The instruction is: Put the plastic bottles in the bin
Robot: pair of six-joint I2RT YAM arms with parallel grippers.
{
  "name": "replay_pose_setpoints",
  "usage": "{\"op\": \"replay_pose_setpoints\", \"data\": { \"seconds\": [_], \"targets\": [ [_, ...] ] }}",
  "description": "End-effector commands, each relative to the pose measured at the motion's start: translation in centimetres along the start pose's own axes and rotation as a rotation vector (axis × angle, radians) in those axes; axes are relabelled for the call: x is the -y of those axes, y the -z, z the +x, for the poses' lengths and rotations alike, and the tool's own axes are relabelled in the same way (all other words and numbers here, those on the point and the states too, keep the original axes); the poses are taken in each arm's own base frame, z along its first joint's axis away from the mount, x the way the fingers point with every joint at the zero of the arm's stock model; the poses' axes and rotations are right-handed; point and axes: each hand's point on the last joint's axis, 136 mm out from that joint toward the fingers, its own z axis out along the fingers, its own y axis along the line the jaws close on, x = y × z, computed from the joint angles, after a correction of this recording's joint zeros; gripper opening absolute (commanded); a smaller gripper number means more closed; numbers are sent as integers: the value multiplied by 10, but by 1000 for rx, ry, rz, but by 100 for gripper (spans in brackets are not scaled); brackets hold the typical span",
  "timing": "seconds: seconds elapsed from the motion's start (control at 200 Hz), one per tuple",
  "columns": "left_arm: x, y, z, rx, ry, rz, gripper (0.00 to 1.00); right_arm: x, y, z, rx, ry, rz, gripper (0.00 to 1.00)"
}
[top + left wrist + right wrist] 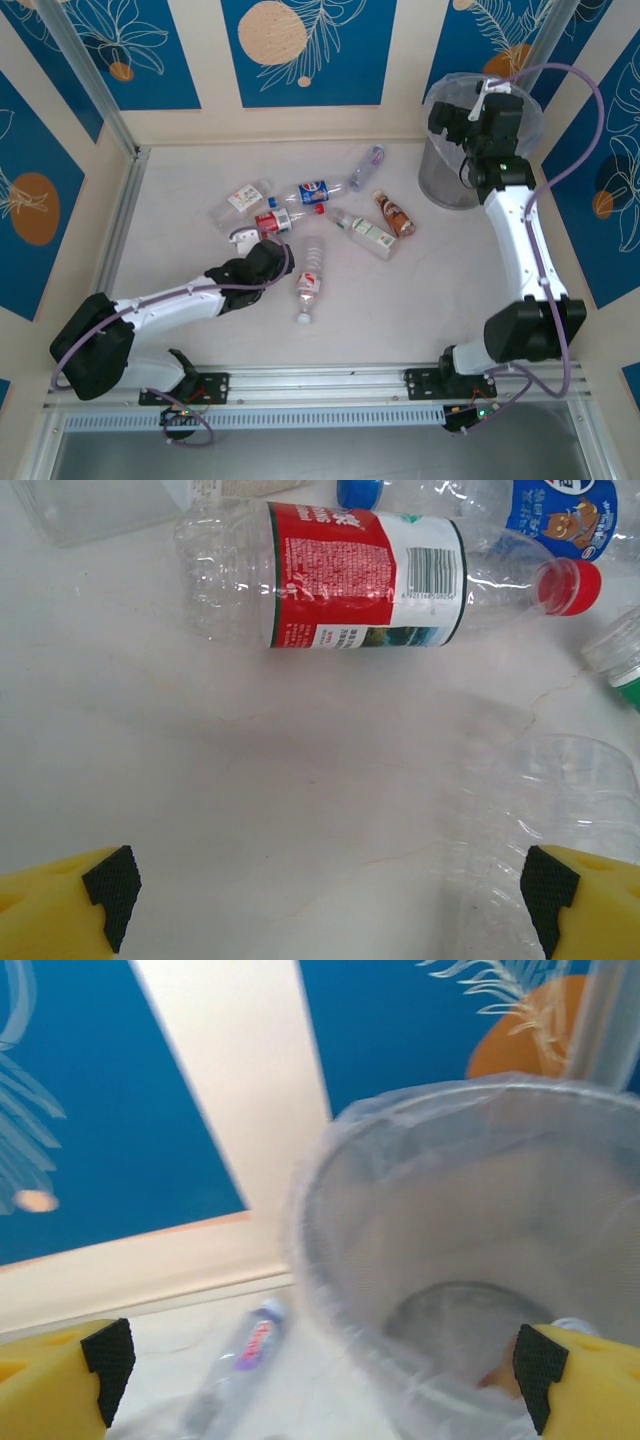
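Well, my left claw (330, 885) stands wide open and empty, low over the table (200, 780) where the plastic bottles (310, 280) lie scattered. Farther off is a red-labelled bottle (365, 577) with barcode and red cap, its print unreadable. A blue-labelled bottle (555, 515) shows a cartoon bear. Rightward, my right claw (325, 1360) gapes empty above the bag-lined grey bin (420, 1210), whose contents are blurred.
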Motion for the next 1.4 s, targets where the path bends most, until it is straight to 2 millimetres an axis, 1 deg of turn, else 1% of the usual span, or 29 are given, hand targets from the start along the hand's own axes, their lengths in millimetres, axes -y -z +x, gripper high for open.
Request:
{"op": "replay_pose_setpoints", "data": {
  "seconds": [0.0,0.095,0.22,0.295,0.35,0.4,0.435,0.495,0.555,0.615,0.67,0.76,0.855,0.915,0.975,1.06,1.2,1.27,1.395],
  "targets": [
    [6,1,-10,6,36,2,99,-39,23,8,-2,-94,-204,99],
    [9,1,-11,3,19,7,99,-60,38,28,-53,-114,-300,100],
    [36,2,-9,-38,-35,140,99,-88,60,54,-139,-102,-396,100],
    [41,3,-8,-57,-47,156,99,-105,72,73,-196,-89,-429,100],
    [43,4,-9,-72,-70,149,99,-114,78,88,-234,-77,-436,100],
    [45,5,-9,-91,-94,135,99,-120,79,103,-264,-76,-427,99],
    [50,6,-11,-103,-108,139,99,-124,80,114,-287,-76,-426,99],
    [55,6,-7,-137,-128,146,99,-128,81,131,-326,-80,-420,99],
    [59,6,-1,-171,-141,157,99,-131,81,144,-355,-82,-407,99],
    [59,7,3,-189,-153,157,99,-135,81,155,-378,-88,-406,100],
    [55,10,6,-207,-160,141,99,-138,81,165,-396,-99,-413,99],
    [46,17,12,-248,-184,121,99,-135,80,182,-418,-123,-394,99],
    [40,25,26,-309,-227,141,99,-131,78,205,-459,-184,-378,99],
    [36,29,34,-342,-260,133,99,-128,79,218,-488,-194,-377,99],
    [30,32,41,-366,-294,106,99,-120,80,229,-516,-191,-342,99],
    [28,39,52,-386,-338,94,99,-110,84,236,-534,-173,-304,99],
    [34,48,71,-407,-391,111,99,-99,89,243,-531,-192,-269,100],
    [40,49,75,-402,-400,124,99,-98,90,246,-533,-226,-263,100],
    [50,44,78,-414,-407,126,99,-101,90,253,-556,-287,-274,100]
  ]
}}
